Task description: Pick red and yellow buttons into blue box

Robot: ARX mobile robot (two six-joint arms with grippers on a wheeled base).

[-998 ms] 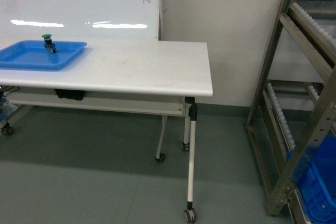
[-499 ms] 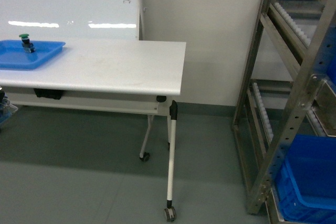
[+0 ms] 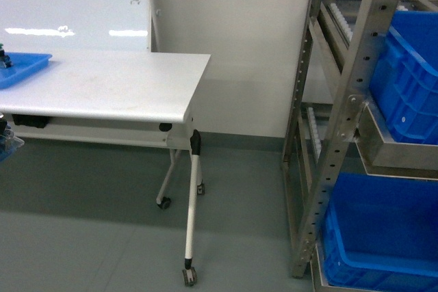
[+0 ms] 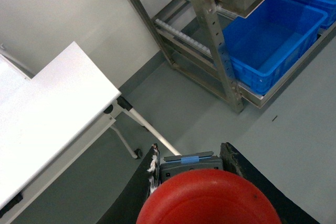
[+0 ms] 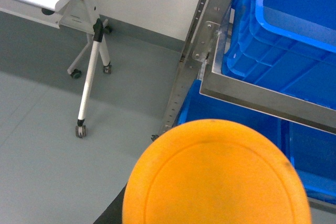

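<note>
In the left wrist view the red button [image 4: 207, 198] fills the bottom, its grey block body clamped between the black fingers [image 4: 140, 184] of my left gripper [image 4: 190, 153], which is shut on it above the floor. In the right wrist view the yellow button [image 5: 215, 177] hides nearly all of my right gripper [image 5: 210, 219]; only a dark finger edge [image 5: 111, 212] shows beside the cap. A blue box [image 3: 383, 237] sits on the rack's bottom level, another [image 3: 410, 80] above it. The same boxes show in the wrist views [image 4: 273, 40] [image 5: 283, 61]. Neither gripper shows in the head view.
A metal rack [image 3: 342, 121] with roller shelves stands at the right. A white table [image 3: 116, 87] on castered legs stands at the left, with a shallow blue tray [image 3: 20, 66] at its left end. Grey floor lies between them.
The head view has swung right: the table and tray have slid left, and the rack with its blue boxes now fills more of the view.
</note>
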